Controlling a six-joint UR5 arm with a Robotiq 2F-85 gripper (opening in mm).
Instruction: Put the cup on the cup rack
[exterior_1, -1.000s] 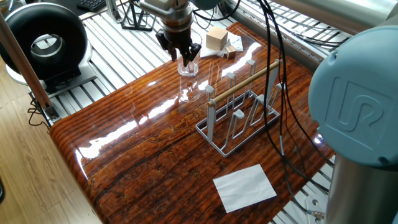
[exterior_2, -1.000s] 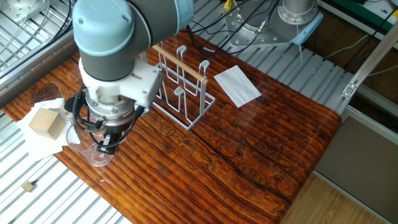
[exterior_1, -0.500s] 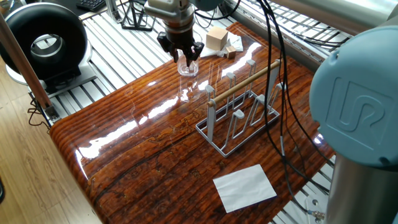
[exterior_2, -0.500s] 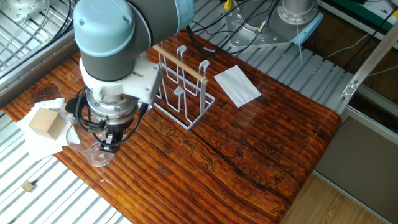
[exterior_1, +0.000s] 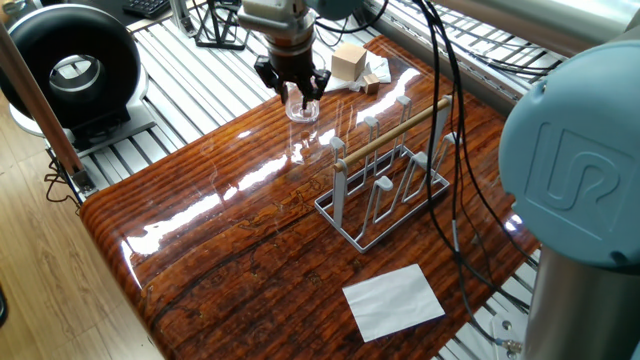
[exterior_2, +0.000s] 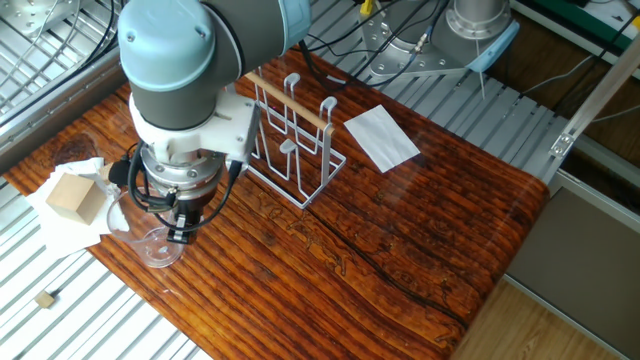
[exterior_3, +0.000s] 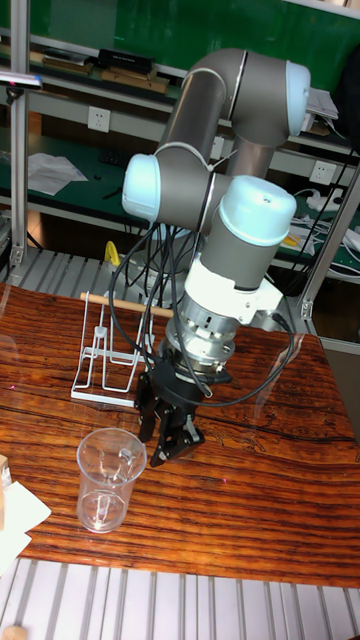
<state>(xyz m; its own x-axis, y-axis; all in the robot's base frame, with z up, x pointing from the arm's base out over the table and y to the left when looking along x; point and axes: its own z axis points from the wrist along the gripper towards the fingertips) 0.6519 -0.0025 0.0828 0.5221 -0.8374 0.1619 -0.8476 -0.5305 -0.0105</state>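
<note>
The cup stood upright on the wooden counter, apart from the cup rack and toward the counter end where a wooden block lay on white paper. The tool hung just beside the cup at its rim height, fingers pointing down and spread, holding nothing; in the tall fixed view it was clear of the glass, on the side away from the block. The cup rack stood upright near the counter's middle, its pegs bare. Beyond the rack from the cup lay a white sheet.
</note>
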